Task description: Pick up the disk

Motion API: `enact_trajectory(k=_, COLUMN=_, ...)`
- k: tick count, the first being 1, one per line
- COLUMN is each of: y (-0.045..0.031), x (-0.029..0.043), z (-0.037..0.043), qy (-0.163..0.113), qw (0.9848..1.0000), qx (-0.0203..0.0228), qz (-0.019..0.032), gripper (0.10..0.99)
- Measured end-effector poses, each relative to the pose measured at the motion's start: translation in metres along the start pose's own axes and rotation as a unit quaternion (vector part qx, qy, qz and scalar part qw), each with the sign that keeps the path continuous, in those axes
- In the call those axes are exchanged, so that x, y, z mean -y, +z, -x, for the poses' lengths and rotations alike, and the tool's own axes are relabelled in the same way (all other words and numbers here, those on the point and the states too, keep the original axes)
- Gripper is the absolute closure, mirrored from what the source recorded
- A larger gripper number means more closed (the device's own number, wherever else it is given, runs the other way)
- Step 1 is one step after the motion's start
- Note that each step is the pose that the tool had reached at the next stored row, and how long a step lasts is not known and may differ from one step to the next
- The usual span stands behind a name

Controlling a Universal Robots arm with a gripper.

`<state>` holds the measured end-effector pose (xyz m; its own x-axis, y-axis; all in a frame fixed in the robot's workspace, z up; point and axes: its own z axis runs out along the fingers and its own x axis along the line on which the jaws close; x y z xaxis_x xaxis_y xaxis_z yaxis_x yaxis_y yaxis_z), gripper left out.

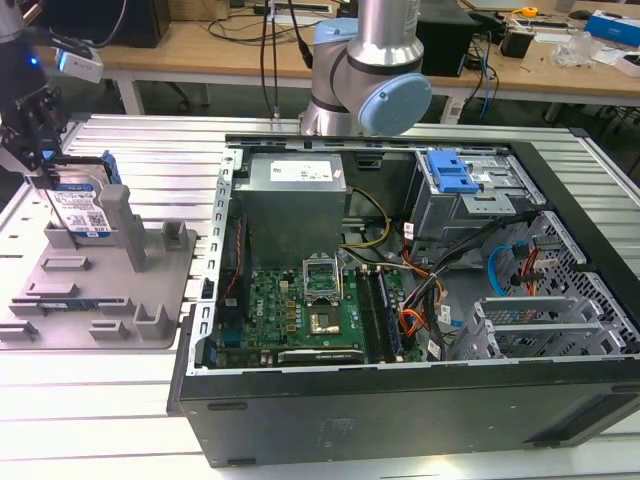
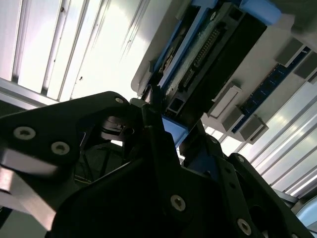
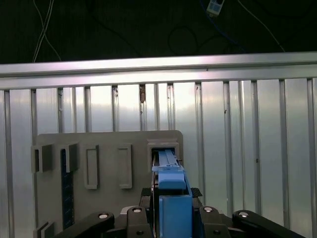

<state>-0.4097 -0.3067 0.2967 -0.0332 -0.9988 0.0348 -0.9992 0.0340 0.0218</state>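
Observation:
The disk, a silver drive with a blue-and-white label and blue side rails, stands on edge in the grey slotted fixture at the exterior view's left. My gripper comes down on the disk's upper edge, fingers closing on it from both sides. In the first wrist view the disk's blue rail runs between the dark fingers, with the fixture beyond it. In the second wrist view the disk's connector edge sticks out past the gripper.
An open computer case with motherboard, cables and a blue drive-bay bracket takes up the middle and the exterior view's right. The arm's base stands behind it. A grey post of the fixture rises right beside the disk.

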Motion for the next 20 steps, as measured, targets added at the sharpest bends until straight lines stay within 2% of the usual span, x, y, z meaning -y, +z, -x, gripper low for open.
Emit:
enact_trajectory(k=1, y=0.0002, x=0.0, z=0.0, qy=0.0, qw=1.0, qx=-0.0001, qz=0.0, gripper=0.69)
enact_trajectory(k=14, y=0.0003, x=0.0, z=0.0, qy=0.0, qw=1.0, qx=-0.0001, qz=-0.0003, gripper=0.722)
enact_trajectory(k=20, y=-0.027, x=-0.0006, z=-0.0013, qy=0.0, qw=1.0, qx=-0.0002, qz=-0.0001, gripper=0.722)
